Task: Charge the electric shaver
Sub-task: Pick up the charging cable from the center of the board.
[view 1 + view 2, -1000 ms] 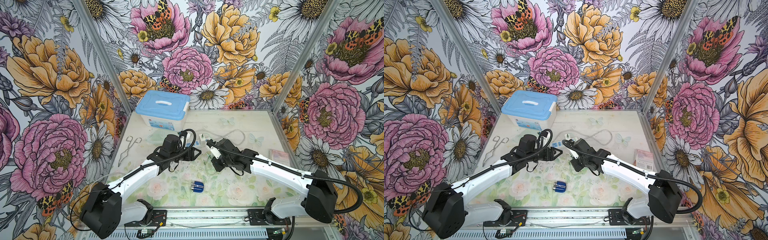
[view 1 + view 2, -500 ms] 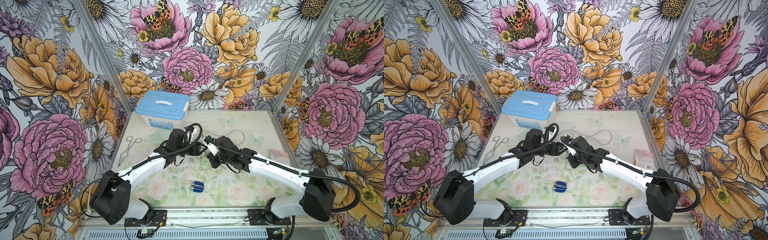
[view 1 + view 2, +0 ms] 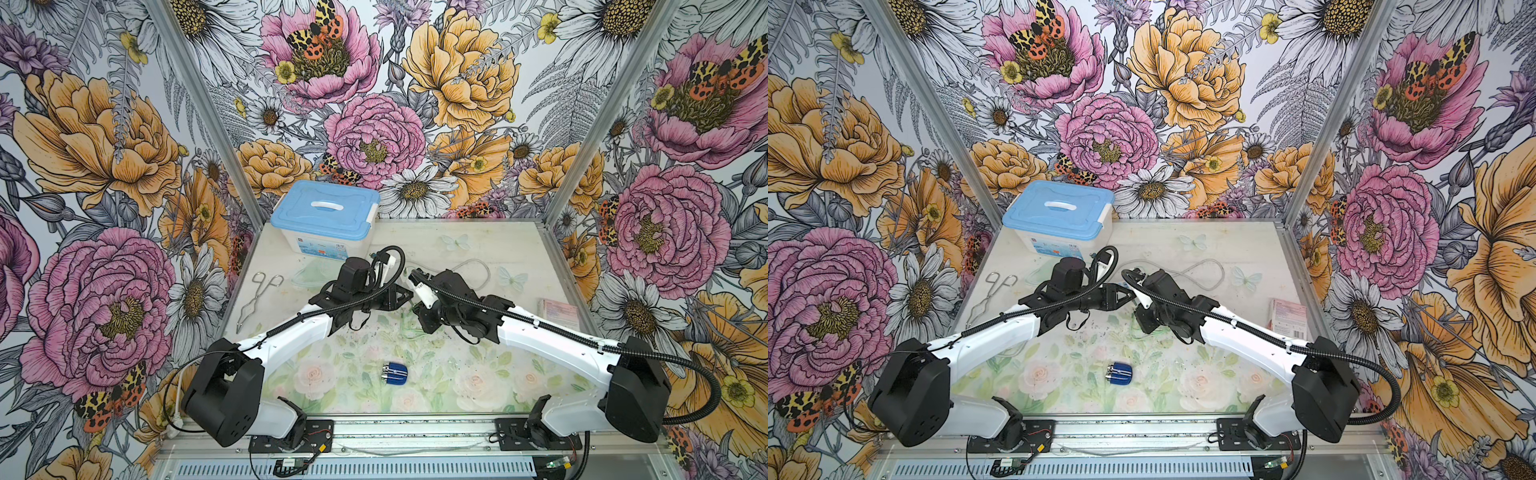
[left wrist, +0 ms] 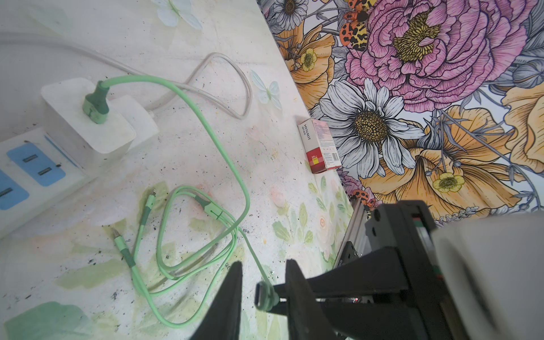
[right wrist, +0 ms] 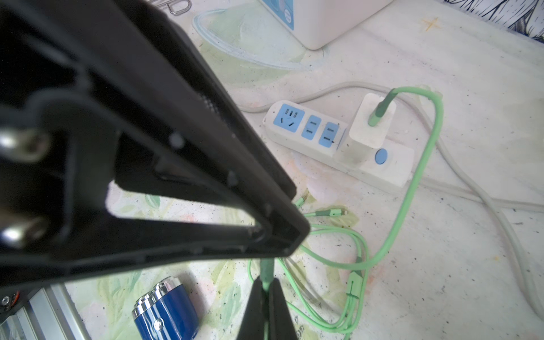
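Well, your right tool (image 5: 267,281) pinches the green cable (image 5: 379,113); your left tool (image 4: 263,265) stands spread around its plug (image 4: 265,295). You can read "HYNAUT" on the red-white box (image 4: 319,145).

At the far left of my pale floral table (image 3: 478,249) I see a white plastic storage box with a light-blue handled lid (image 3: 324,210). Nearer, by the left wall, lie silver metal tongs (image 3: 259,299), a translucent greenish plastic piece with clear tubing (image 5: 253,35) just right of them. A red-and-white cardboard carton (image 3: 559,312) sits at the right edge.
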Motion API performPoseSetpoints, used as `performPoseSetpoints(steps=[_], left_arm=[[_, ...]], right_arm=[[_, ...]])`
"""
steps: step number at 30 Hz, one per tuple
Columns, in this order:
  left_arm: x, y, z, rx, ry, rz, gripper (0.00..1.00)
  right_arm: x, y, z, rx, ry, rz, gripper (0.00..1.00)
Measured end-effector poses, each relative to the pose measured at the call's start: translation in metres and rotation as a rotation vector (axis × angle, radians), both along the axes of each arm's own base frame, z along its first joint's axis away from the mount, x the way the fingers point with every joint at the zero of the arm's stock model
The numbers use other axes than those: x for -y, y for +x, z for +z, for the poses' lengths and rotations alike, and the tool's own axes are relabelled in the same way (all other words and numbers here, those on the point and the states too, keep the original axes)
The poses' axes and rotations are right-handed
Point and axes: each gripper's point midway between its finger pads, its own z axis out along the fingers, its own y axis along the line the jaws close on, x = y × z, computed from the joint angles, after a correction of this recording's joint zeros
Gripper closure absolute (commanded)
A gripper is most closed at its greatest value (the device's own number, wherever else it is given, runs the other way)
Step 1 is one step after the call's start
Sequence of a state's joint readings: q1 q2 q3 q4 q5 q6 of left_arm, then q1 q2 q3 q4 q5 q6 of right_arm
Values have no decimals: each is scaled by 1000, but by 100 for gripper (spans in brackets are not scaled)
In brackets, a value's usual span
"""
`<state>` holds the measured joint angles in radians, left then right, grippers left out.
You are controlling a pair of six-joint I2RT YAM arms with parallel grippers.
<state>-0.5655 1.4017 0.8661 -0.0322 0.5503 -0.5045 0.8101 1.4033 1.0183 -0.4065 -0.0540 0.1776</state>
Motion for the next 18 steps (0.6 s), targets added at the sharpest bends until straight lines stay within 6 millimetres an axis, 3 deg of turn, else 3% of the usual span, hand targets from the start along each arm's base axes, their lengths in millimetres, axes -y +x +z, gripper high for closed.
performPoseSetpoints(steps=[5,8,18], left_arm=[[2,0,1,0,-8,-7,100],[2,-1,0,-2,-6,-7,100],[1,1,0,2,-1,3,86]], right_arm=[[-1,0,-2,-4,-1,2,100],[-2,0,-4,-8,-1,5,100],[-2,1,-3,-7,1,4,100]])
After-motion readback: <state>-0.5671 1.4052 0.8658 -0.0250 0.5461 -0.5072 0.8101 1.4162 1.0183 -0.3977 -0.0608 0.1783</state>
